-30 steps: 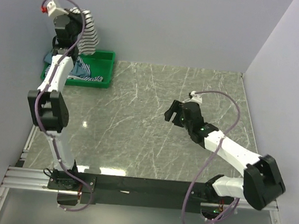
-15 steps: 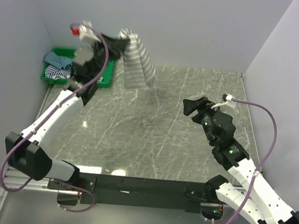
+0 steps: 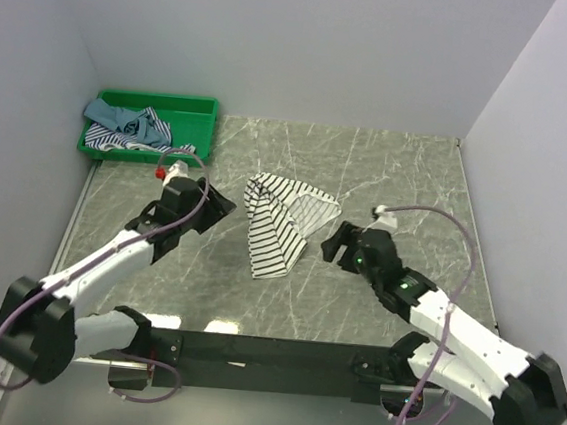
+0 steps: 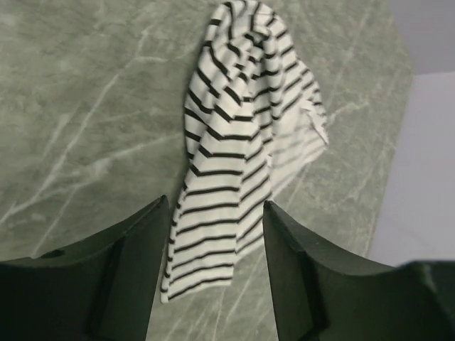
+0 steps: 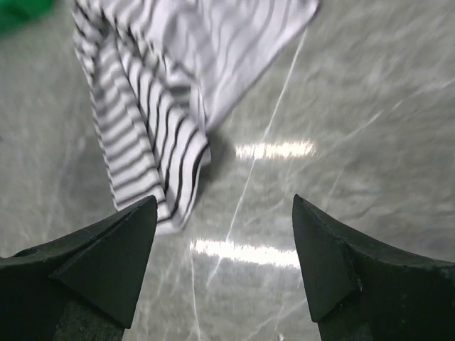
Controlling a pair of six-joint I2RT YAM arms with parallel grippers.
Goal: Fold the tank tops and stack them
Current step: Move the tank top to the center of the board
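Top view: shows left tool (image 3: pixel 216 206) low over tabletop (image 3: pixel 398 173), jaws apart, empty. Right tool (image 3: pixel 333 243) likewise. Black-striped white tank top (image 3: pixel 280 227) crumpled btwn them, mid-tabletop. Other tank tops (image 3: pixel 121 127) bunched in green tray (image 3: pixel 200 114), far left, shapes unclear.
Wrist views: confirm both tools spread. Right crops top's far end.

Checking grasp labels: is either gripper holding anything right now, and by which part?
Nothing is held. The left gripper and right gripper are both open and empty; the black-striped white tank top lies crumpled on the table between them.
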